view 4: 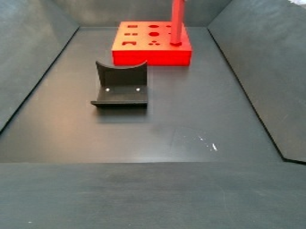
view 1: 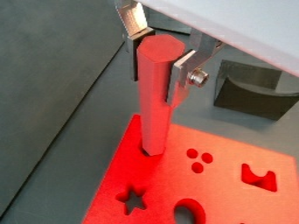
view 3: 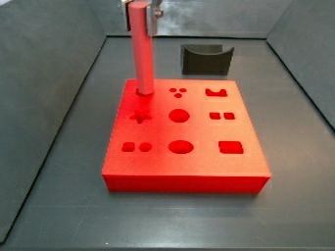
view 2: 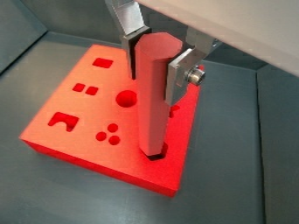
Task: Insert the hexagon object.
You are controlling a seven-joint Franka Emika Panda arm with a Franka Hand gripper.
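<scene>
The hexagon object [view 1: 155, 96] is a long pinkish rod standing upright. My gripper [view 1: 158, 66] is shut on its upper end, one silver finger [view 1: 184, 77] on each side; this also shows in a wrist view [view 2: 156, 68]. The rod's [view 2: 156, 114] lower end sits in a hole near a corner of the wide red block [view 2: 82, 109], with a dark edge showing around its foot. In a side view the rod [view 3: 137, 49] rises from the block's [view 3: 183, 162] far left corner, and the gripper [view 3: 148, 10] is at its top. In a side view the rod [view 4: 178, 18], the block [view 4: 152, 54] and a dark grey curved holder show.
A dark grey curved holder [view 3: 203, 59] stands behind the block, apart from it, as a side view [view 4: 120, 85] and a wrist view [view 1: 251, 87] show. The block has several other shaped holes, among them a star [view 1: 135, 199]. Sloping grey walls [view 3: 66, 98] enclose the floor.
</scene>
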